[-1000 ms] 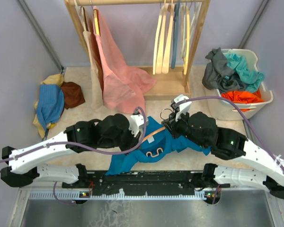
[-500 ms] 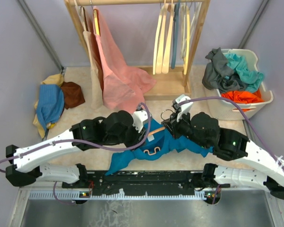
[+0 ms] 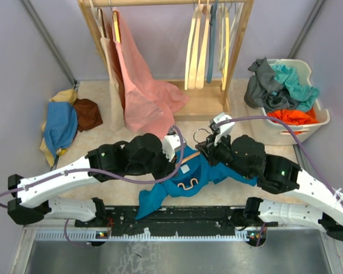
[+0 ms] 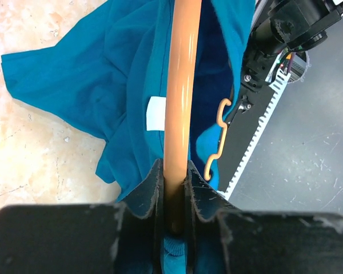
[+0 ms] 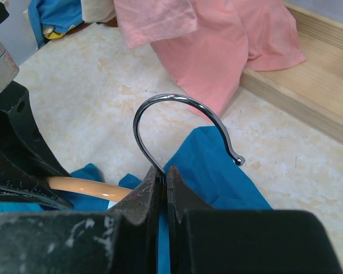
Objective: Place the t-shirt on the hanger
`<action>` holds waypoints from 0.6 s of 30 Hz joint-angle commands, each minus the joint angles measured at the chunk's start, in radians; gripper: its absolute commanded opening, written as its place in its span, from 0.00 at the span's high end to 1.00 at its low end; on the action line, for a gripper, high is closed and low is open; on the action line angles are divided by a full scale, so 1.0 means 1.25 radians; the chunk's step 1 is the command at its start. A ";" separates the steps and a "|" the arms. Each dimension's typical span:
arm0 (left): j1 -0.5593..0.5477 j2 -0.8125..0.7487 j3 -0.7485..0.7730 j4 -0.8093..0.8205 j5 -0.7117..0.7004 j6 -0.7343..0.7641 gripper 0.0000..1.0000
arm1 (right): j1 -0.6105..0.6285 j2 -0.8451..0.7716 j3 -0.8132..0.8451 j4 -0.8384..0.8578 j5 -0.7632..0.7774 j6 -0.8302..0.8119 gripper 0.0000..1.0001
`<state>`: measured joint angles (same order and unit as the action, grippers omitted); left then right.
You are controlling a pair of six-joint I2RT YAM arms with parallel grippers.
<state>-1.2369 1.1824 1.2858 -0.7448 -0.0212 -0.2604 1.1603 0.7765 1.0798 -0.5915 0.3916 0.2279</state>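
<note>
Cloth of deep teal-blue, the t-shirt (image 3: pixel 180 187) is bunched at the middle of the table's (image 3: pixel 103 134) near edge, one end trailing toward the near left. The orange-tan hanger (image 3: pixel 190 155) shows at its far side, and the wavy bar (image 3: pixel 187 185) lies over the cloth. Both arms reach in from the near corners and bend inward. The left gripper (image 3: pixel 176 155) and right gripper (image 3: pixel 206 146) meet close together over the shirt's far part.

From the left wrist, the hanger's smooth curved arm runs straight out between the fingers (image 4: pixel 151 191), which are clamped on it from both sides. Teal cloth drapes on either side of the wood. A small white neck label (image 4: pixel 156 113) sits just left of it, and the zigzag bar hangs to the right.

From the right wrist, the jaws are pinched tight on the base of the metal hook (image 5: pixel 177 105), which curls upward and to the right above them. Teal cloth lies under and beyond the fingertips, and the wooden arm leads off to the left. A pink garment (image 5: pixel 217 51) rests farther back on the table.
</note>
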 commanded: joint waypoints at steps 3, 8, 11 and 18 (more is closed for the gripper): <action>0.017 -0.039 0.026 0.024 -0.076 -0.003 1.00 | 0.006 -0.014 0.016 0.091 -0.030 0.015 0.92; 0.017 -0.056 0.041 0.010 -0.109 0.015 1.00 | 0.006 0.008 0.043 0.060 -0.012 0.019 0.72; 0.017 -0.051 0.048 -0.007 -0.120 0.024 1.00 | 0.006 0.016 0.060 0.039 -0.001 0.022 0.62; 0.017 -0.058 0.070 -0.056 -0.146 0.033 1.00 | 0.006 -0.004 0.096 -0.032 0.070 0.046 0.41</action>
<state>-1.2209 1.1423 1.3117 -0.8093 -0.1627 -0.2344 1.1622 0.7982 1.1290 -0.5976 0.4049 0.2619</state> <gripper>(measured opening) 0.179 0.537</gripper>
